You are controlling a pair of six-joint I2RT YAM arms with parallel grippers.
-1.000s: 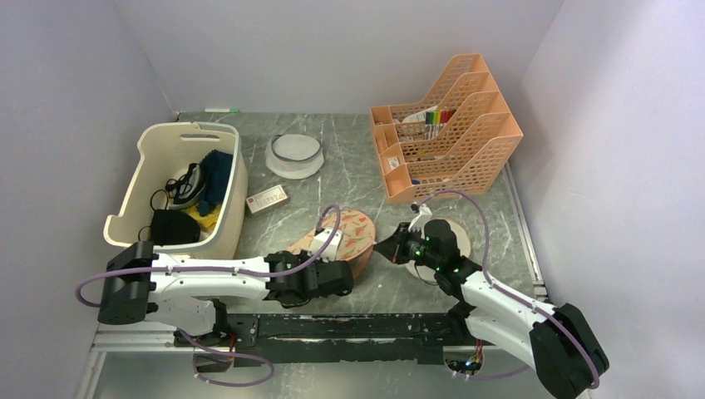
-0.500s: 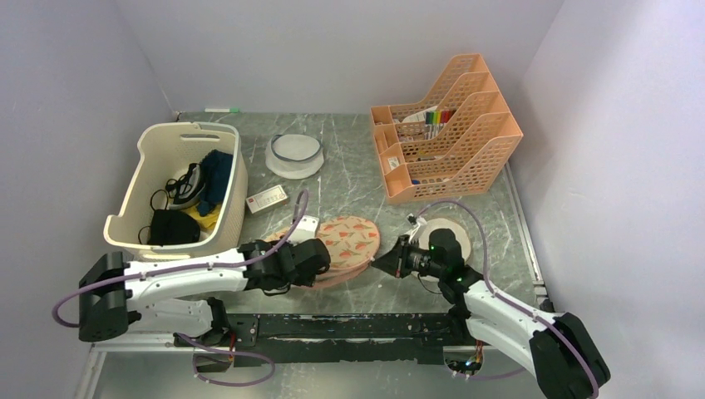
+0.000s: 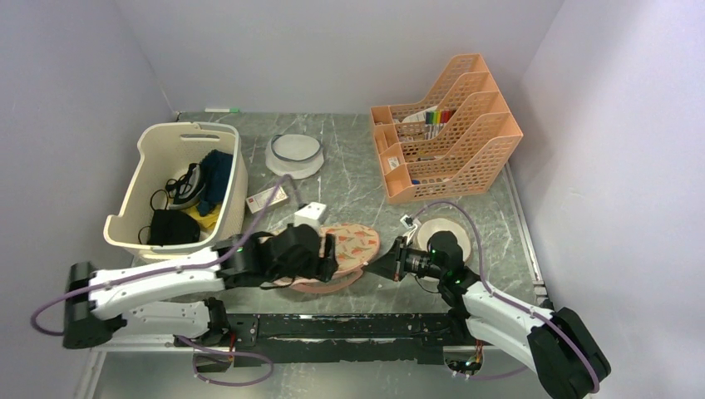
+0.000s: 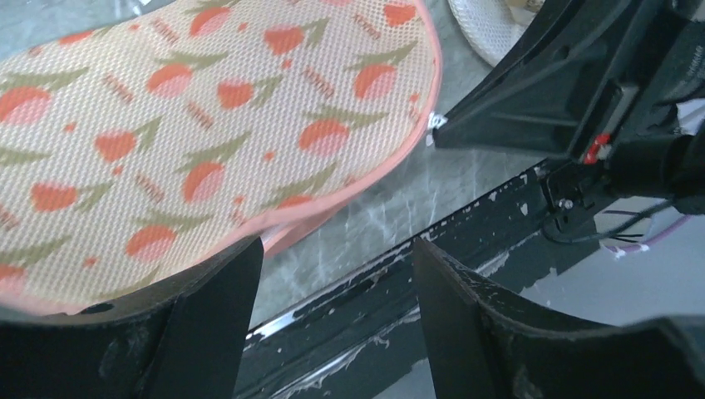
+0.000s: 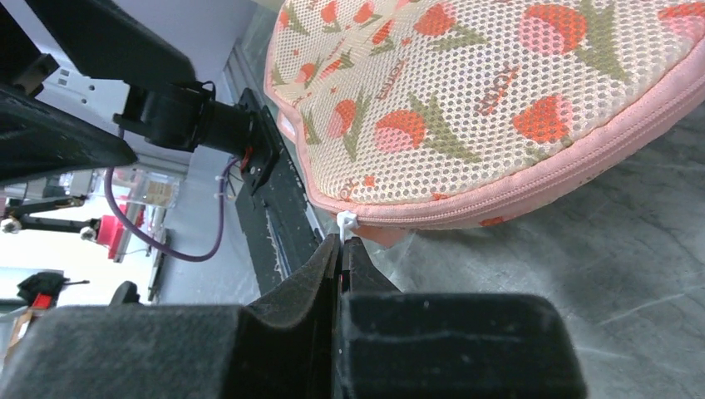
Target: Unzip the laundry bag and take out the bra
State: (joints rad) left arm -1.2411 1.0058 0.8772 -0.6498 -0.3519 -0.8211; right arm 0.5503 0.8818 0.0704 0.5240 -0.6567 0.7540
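Laundry bag (image 3: 349, 248) flat on table (image 3: 366, 179), zip apparently unopened (no bra visible yet); right fingers (image 5: 316, 274) pinched closed on white zip pull (image 5: 346, 222), left fingers (image 4: 208, 316) spread open at bag's near edge.

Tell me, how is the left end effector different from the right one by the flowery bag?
The left end effector has its fingers spread wide, gripping nothing; the right end effector is pinched shut. The left one is at the left part of the laundry bag; the right one is at the bag's right end, its tips at a small white tab on the zip edge. Both are black; the left one is raised over the bag, the right one is beside it.
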